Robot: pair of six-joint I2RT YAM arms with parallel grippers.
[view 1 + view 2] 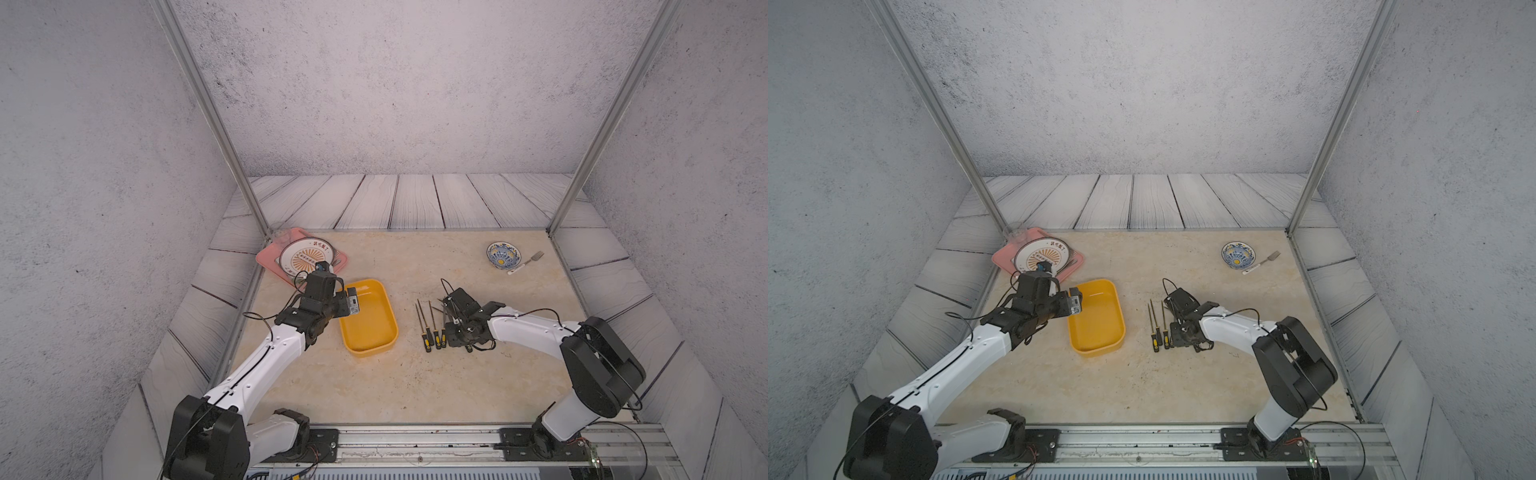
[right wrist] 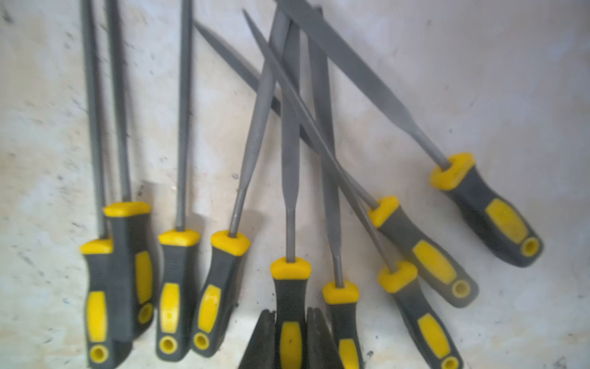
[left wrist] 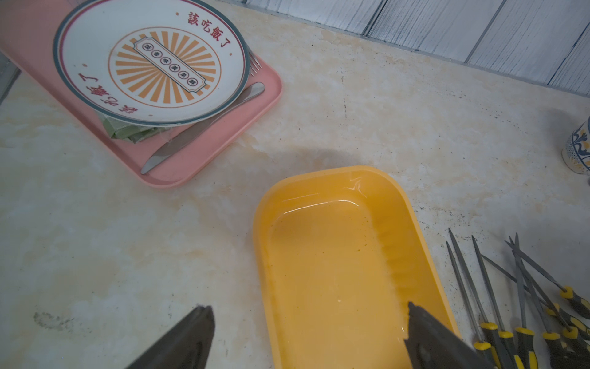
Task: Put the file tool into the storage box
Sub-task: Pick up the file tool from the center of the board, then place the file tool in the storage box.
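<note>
The right gripper (image 2: 290, 338) is clamped on one file tool (image 2: 290, 268) by its handle. Its shaft lies crossed with neighbouring files (image 2: 383, 211), so lifting could drag them along or twist the grip. The storage box (image 1: 374, 324) sits empty at their nine o'clock, the left gripper (image 3: 308, 308) gaping wide above its rim

In both top views the right arm (image 1: 461, 318) covered most files (image 1: 427, 341), at 3 o'clock of the storage box (image 1: 370, 320). The blurred right wrist view cut off the tip and butt of the file (image 2: 290, 278) in the jaws of the right gripper (image 2: 291, 311).
</note>
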